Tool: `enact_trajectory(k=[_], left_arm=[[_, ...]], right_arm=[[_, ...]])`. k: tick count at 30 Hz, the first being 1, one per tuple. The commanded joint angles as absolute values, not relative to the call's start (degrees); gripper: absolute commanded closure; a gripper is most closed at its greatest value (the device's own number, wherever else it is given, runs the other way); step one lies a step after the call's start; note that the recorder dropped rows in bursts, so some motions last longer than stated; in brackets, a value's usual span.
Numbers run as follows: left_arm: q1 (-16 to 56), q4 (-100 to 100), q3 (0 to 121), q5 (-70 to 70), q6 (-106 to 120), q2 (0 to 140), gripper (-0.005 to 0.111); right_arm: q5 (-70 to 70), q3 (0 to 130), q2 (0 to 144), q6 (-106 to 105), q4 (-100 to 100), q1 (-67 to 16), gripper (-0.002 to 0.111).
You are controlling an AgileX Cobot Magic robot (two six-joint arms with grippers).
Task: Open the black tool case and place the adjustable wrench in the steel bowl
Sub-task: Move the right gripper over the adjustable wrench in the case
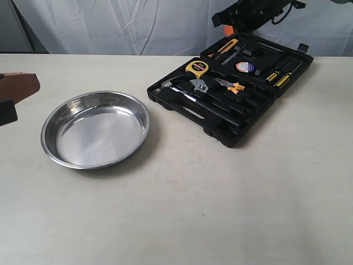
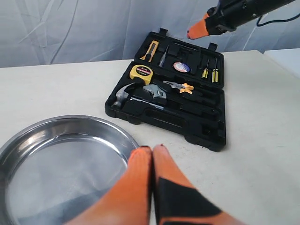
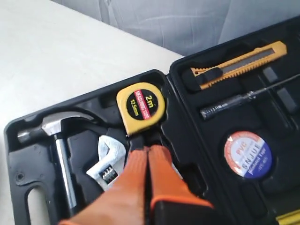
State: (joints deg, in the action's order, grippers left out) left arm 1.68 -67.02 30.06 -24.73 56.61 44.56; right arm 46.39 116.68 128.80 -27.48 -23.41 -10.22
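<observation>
The black tool case (image 1: 231,88) lies open on the table, lid flat behind it. The adjustable wrench (image 1: 199,85) (image 3: 108,161) (image 2: 154,92) rests in its slot beside the hammer (image 1: 172,87) (image 3: 58,140). The steel bowl (image 1: 96,130) (image 2: 56,164) sits left of the case with nothing in it. My right gripper (image 3: 148,149) hovers above the case, shut and holding nothing, its tips just beside the wrench head; it shows at the top of the exterior view (image 1: 223,21). My left gripper (image 2: 152,148) is shut and holding nothing, over the bowl's rim side.
The case also holds a yellow tape measure (image 1: 196,67) (image 3: 140,106), orange-handled pliers (image 1: 231,85), a utility knife (image 3: 239,63), a PVC tape roll (image 3: 247,153) and yellow-handled screwdrivers (image 1: 281,74). Part of the left arm (image 1: 16,91) shows at the exterior view's left edge. A white curtain hangs behind.
</observation>
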Motion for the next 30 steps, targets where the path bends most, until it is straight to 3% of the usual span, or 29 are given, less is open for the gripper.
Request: enact_trajectory(k=[1, 11, 16, 19, 23, 30], left_arm=[[1.9, -66.7, 29.7, -25.1, 56.5, 44.3, 0.107], [1.9, -65.9, 29.7, -25.3, 56.4, 44.3, 0.107], [1.9, -65.9, 29.7, -25.8, 56.2, 44.3, 0.107], [1.9, -65.9, 29.7, -25.8, 56.2, 44.3, 0.107], [1.9, -65.9, 29.7, -25.6, 56.2, 44.3, 0.107], [1.9, -65.9, 29.7, -25.6, 56.2, 44.3, 0.107]], right_arm=[[54.2, 126.8, 136.3, -27.9, -23.4, -10.7, 0.109], [60.8, 131.0, 142.9, -27.9, -22.5, -11.2, 0.109], [39.9, 131.0, 143.1, -18.0, -18.7, -11.4, 0.109], [36.3, 131.0, 143.1, -4.5, -2.6, -11.4, 0.109], [48.0, 131.3, 143.0, 9.2, 17.9, -11.4, 0.109], [62.9, 131.8, 141.2, 6.6, 14.3, -11.4, 0.109]])
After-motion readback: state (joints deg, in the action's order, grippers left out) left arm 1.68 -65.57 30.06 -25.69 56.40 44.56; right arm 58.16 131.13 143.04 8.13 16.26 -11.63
